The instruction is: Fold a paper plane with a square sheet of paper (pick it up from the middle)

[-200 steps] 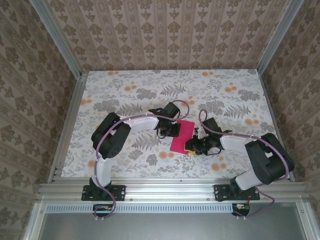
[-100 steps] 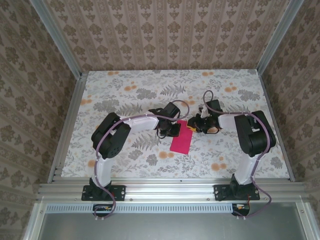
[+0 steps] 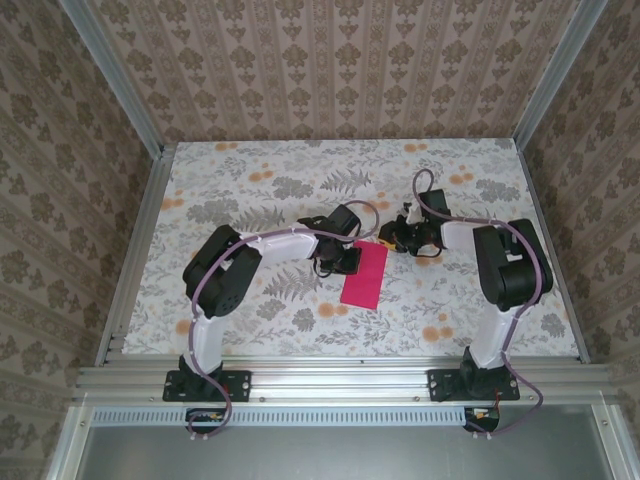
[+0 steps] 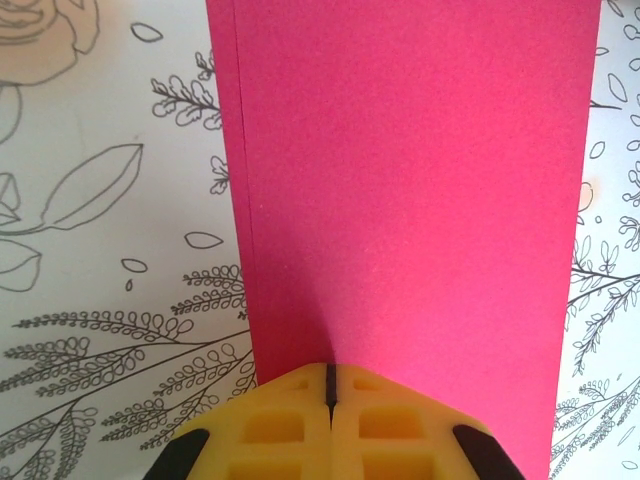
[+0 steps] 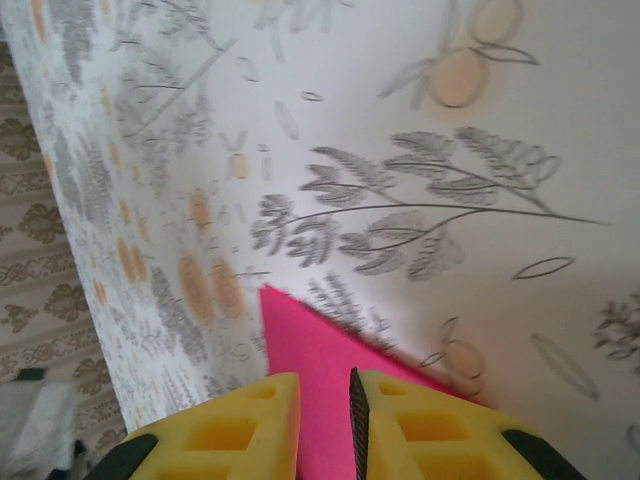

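Where the top view looks down on the table (image 3: 250,190), the square sheet of paper (image 3: 364,278), folded to a narrow magenta-pink strip, lies flat just below the middle of the frame, its long axis leaning slightly to the right. The left gripper (image 3: 347,260) sits at the strip's upper left edge. In the left wrist view its yellow fingers (image 4: 280,430) are pressed together at the bottom centre, with only a thin dark seam between them, and their tips rest on the near end of the paper (image 4: 420,180), which runs up the middle of the frame with a fold line close to its left edge.

The right gripper (image 3: 388,240) is at the strip's upper right corner. In the right wrist view its jaws stand a narrow gap apart at the bottom of the frame (image 5: 325,380), and a pointed corner of the pink paper (image 5: 310,330) shows in that gap and just above it. Whether the fingers touch the paper, I cannot tell.
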{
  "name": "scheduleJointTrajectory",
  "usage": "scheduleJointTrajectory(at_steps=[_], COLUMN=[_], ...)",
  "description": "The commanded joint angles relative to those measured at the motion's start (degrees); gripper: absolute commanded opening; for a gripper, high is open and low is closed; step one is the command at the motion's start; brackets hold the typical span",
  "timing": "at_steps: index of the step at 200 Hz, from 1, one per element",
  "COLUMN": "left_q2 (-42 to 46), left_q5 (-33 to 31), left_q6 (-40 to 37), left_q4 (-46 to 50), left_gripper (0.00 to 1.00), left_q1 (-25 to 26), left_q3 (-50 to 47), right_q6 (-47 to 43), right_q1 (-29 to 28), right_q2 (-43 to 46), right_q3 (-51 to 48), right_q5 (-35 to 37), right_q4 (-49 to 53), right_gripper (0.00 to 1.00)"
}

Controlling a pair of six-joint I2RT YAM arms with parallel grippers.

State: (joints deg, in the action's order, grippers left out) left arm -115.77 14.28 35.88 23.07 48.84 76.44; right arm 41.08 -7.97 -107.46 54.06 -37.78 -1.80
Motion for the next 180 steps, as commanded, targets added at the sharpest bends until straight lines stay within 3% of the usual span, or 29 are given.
scheduleJointTrajectory(at_steps=[1,68,119,145,167,180], left_q2=[-1.37,1.36,6.27,9.36,12.85,14.78], left_q5=[-0.86,-0.49,-1.4,-3.21,-6.65,-7.73], left_q6=[-0.86,0.14,2.4,3.09,3.83,4.52], left_q4=[6.4,5.98,5.65,5.67,4.81,3.52], left_gripper=[0.0,0.0,0.0,0.05,0.2,0.23], left_q1=[0.81,1.25,1.96,2.01,1.72,0.9], left_q3=[-0.66,-0.62,0.37,0.01,-2.14,-4.29], right_q6=[-0.42,-4.65,-10.02,-12.85,-14.7,-13.99], right_q1=[0.1,0.5,0.46,0.01,-1.14,-1.89], right_q2=[-3.84,1.49,12.66,18.2,22.81,25.19], right_q3=[-0.62,0.93,-1.29,-2.78,-4.23,-5.61], right_q5=[0.07,-2.24,4.8,10.66,15.51,15.55], right_q4=[-0.31,6.01,16.97,23.64,28.72,29.36], right_gripper=[0.22,0.26,0.4,0.45,0.47,0.49])
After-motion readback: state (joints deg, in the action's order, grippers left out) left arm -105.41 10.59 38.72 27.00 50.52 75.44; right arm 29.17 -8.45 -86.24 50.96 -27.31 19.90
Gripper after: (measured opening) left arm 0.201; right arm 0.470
